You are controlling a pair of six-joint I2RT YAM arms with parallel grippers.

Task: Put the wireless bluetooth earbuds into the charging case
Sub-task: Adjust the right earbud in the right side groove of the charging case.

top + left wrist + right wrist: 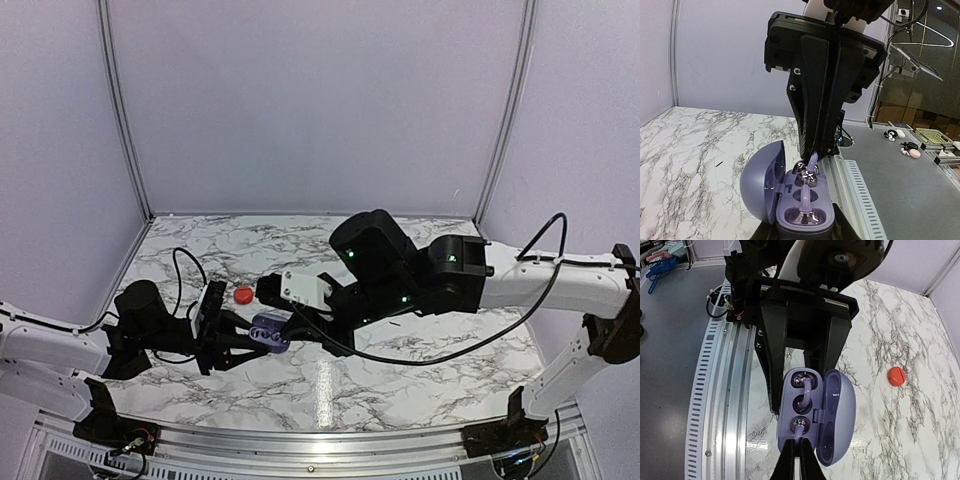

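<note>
A lavender charging case (pixel 270 335) is open, its lid swung to one side. My left gripper (pixel 258 338) is shut on its base and holds it above the marble table; its fingers (pixel 771 355) flank the case (pixel 812 412). One silvery-grey earbud (pixel 804 381) with a lavender stem sits in a socket (pixel 807 216). My right gripper (pixel 801 447) is shut on the stem of a second earbud (pixel 801 424), whose head is at the mouth of the other socket (pixel 807 176). How deep it sits is unclear. My right gripper also shows in the top view (pixel 290 322).
A small round red object (pixel 243 295) lies on the marble behind the case and also shows in the right wrist view (pixel 897 375). A black cable (pixel 186 268) loops on the table's left side. A slotted metal rail (pixel 715 405) runs along the table's near edge.
</note>
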